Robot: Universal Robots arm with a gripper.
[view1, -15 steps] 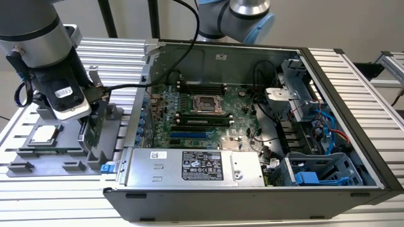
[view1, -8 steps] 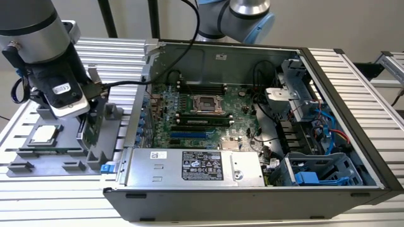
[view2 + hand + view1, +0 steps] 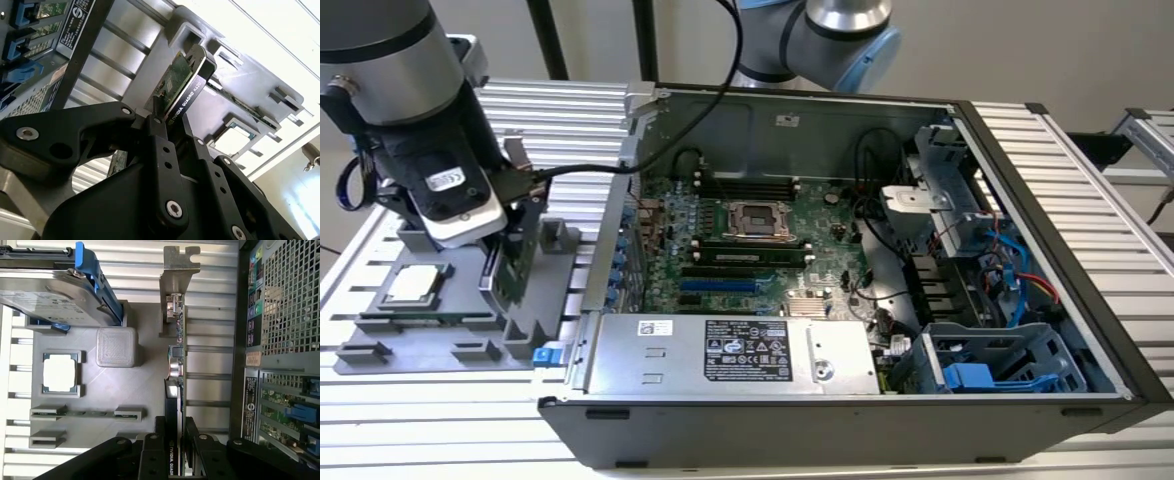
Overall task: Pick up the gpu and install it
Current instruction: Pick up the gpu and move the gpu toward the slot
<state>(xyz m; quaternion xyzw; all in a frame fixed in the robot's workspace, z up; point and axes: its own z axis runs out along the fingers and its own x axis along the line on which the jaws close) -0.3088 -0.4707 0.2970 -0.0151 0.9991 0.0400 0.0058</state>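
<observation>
Gripping the gpu from both sides, the pincer is drawn in narrow. Its black fingers press against the two faces of the card near the middle of its length. The gpu is held upright above a grey holder tray. The green circuit board faces one way and the black cooler shroud faces the other. Its silver end bracket is at one end, away from the pincer. The card's lower edge is clear of the tray.

In the second wrist view the same card rises out between the fingers, its black edge and green board side by side.

Other parts sit in the grey holder tray. A square processor chip lies flat in a recess. A narrow green memory stick rests in a slot near it. A silver hard drive sits in a blue frame.

In the exterior view the robot arm reaches down over the tray, which sits on a ribbed metal table at the exterior view's left. Just beside the tray, toward the exterior view's right, an open computer case lies on its side. Its green motherboard is exposed, and a grey power supply runs along the near wall. The gpu is outside the case, held above the tray.
</observation>
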